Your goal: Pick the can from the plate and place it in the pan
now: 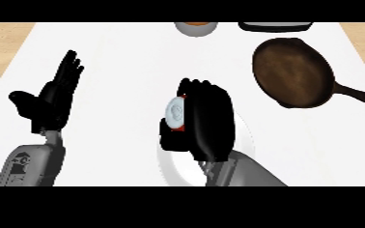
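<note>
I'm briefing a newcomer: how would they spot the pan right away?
Look to the white counter's far right side. The pan lies there, beyond the plate under the right robot hand. It alone is dark brown, round, with a handle pointing right.

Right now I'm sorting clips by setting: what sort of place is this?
Probably a kitchen counter: a dark pan lies on the white countertop, and the right hand curls round a can over a plate.

counter (128, 53) between plate (170, 166) and pan (292, 72): left bare | far edge: bordered by bowl (196, 27), dark tray (276, 26)
</note>
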